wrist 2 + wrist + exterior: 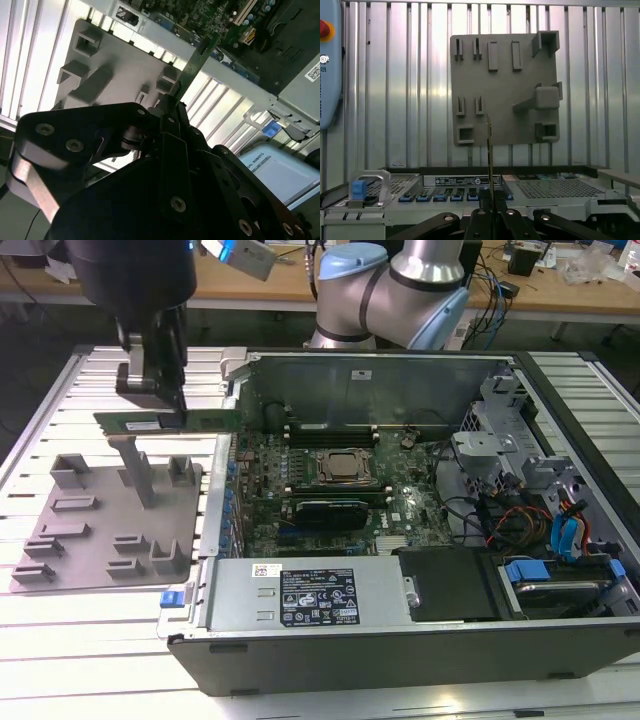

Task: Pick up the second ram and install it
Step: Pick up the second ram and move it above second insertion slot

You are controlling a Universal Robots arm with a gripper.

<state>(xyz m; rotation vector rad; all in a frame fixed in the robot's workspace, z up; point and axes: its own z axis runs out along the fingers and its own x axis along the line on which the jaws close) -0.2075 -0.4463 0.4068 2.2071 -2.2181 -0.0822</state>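
Exterior view: beside the open black metal computer case (400, 662), above the grey plastic tray (100, 480), the black gripper (160, 410) pinches the second ram (208, 421), a slim green memory stick, between its jaws. The stick is level, probably to leave its lower edge free for a slot.

On the slatted table (70, 660) I see a grey tray (95, 540) at the exterior view's left, just beside an open metal case (400, 660). Inside it lie the green motherboard (400, 515), a CPU socket (345, 467) at its middle, and a power supply (240, 590) along the near wall.
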